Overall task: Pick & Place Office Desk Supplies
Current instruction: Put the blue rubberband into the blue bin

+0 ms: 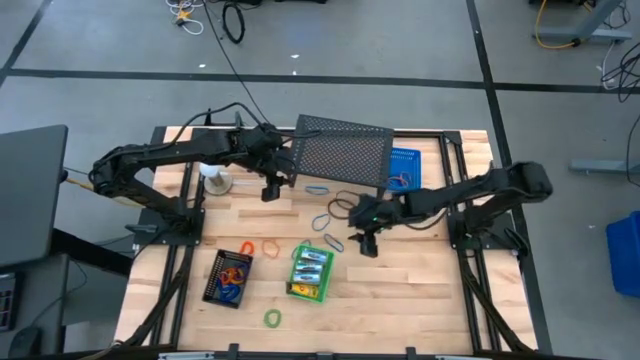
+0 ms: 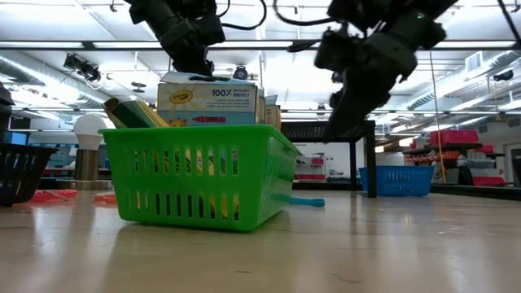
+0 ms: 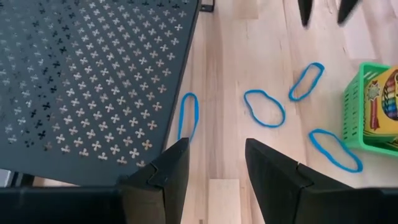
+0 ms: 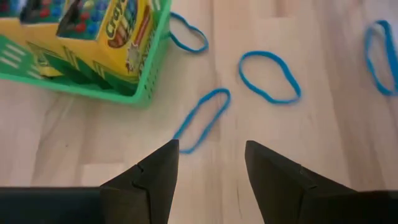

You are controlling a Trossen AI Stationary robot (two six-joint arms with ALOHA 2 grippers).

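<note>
From above, the black basket [image 1: 229, 277] at the near left holds orange and blue loops, too tangled to count, and in the low view only its edge shows, cut off at the picture's left. A white bulb-shaped thing [image 1: 215, 178] stands far left, partly under the left arm. The left gripper [image 1: 271, 188] hangs above the table by the dark perforated tray [image 1: 343, 153], its fingers [image 3: 166, 180] parted with nothing between them; the wrist view shows a blue loop [image 3: 188, 116] lying just off the tray's edge below it, which the high view barely resolves. The green basket [image 1: 309, 273] sits near the middle, packed with yellow crayon boxes [image 2: 207, 101]; only the low view lets the print be read: "100% renewable energy" on the box's side, while the right wrist view catches part of a Crayola name [image 4: 127, 25]. A green loop [image 1: 272, 318] lies alone near the front edge and an orange one [image 1: 271, 247] between the two baskets. The right gripper [image 1: 366, 244] hovers just right of the green basket, fingers [image 4: 153, 180] apart and empty, over a blue loop [image 4: 202, 119] on bare wood, with other blue loops close by. The blue basket [image 1: 404, 167] at the far right is half hidden by the tray
</note>
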